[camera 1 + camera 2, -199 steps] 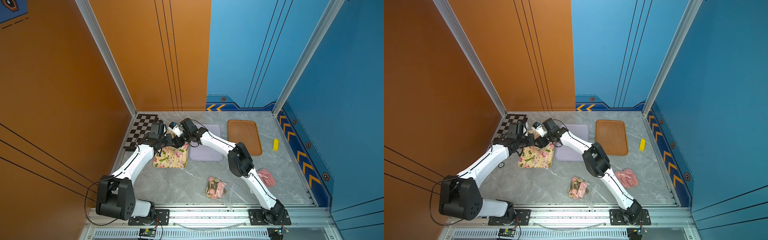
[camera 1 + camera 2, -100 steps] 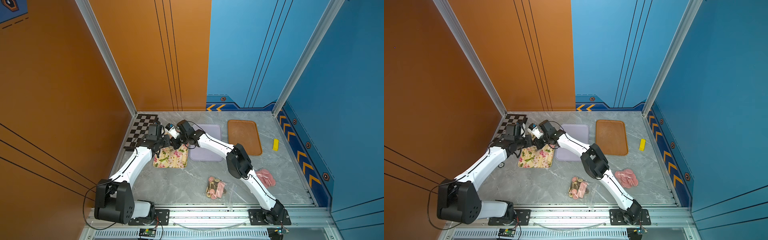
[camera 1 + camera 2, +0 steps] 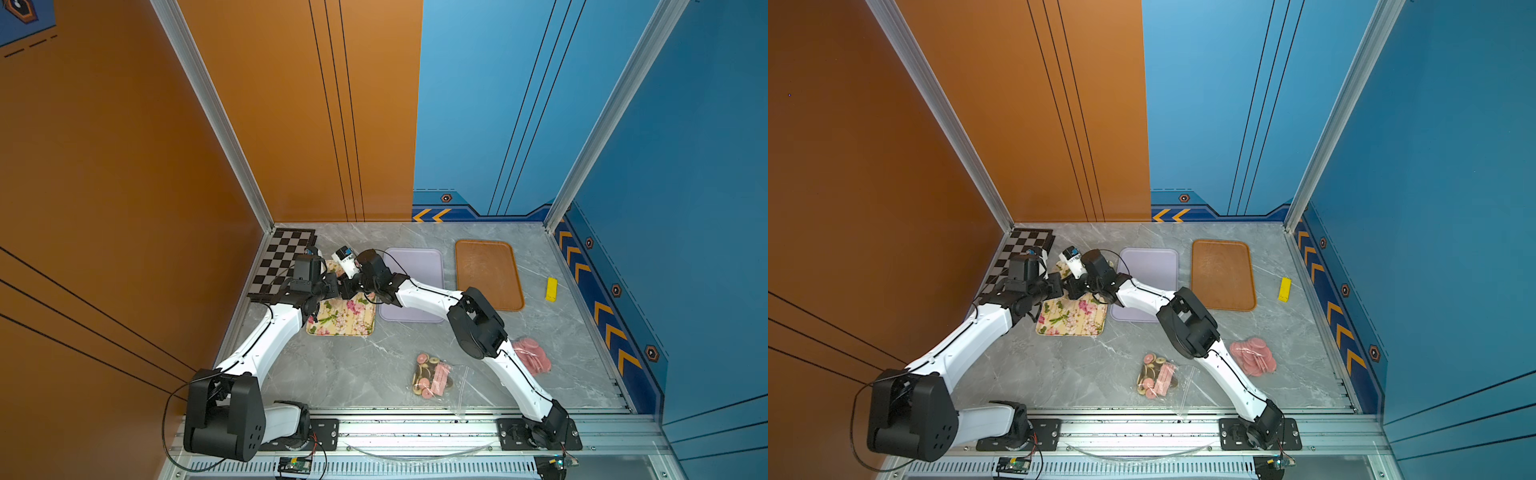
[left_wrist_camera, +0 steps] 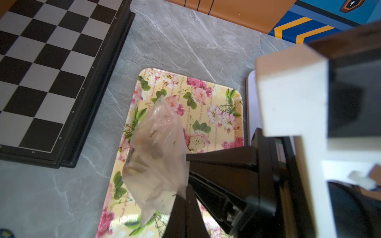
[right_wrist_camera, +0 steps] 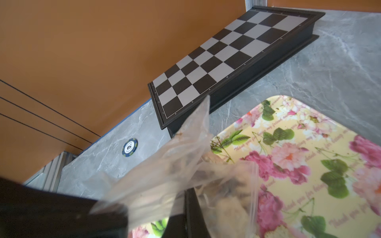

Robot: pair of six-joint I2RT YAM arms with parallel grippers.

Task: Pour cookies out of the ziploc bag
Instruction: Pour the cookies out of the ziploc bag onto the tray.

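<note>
A clear ziploc bag [image 4: 156,156] hangs crumpled over the floral tray [image 4: 216,99], pinched from two sides. My left gripper [image 4: 186,193] is shut on one edge of the bag. My right gripper [image 5: 188,197] is shut on the bag [image 5: 185,175] too, film wrapped round its fingers. Blurred brown and tan cookies [image 5: 226,197] sit inside the bag. One tan cookie [image 4: 196,142] lies on the tray. In both top views the two grippers meet over the tray's far end, left [image 3: 332,289] and right [image 3: 347,289]; the bag is hidden there.
A chessboard [image 3: 282,257] lies by the left wall, a poker chip [image 5: 129,147] in front of it. Lilac tray [image 3: 415,270], brown tray [image 3: 488,274] and a yellow block [image 3: 551,289] stand further right. Near the front lie another bag of cookies [image 3: 432,376] and pink discs [image 3: 532,355].
My right gripper has shut on the bag. Both wrists have shifted slightly toward the front left, over the floral tray's far end.
</note>
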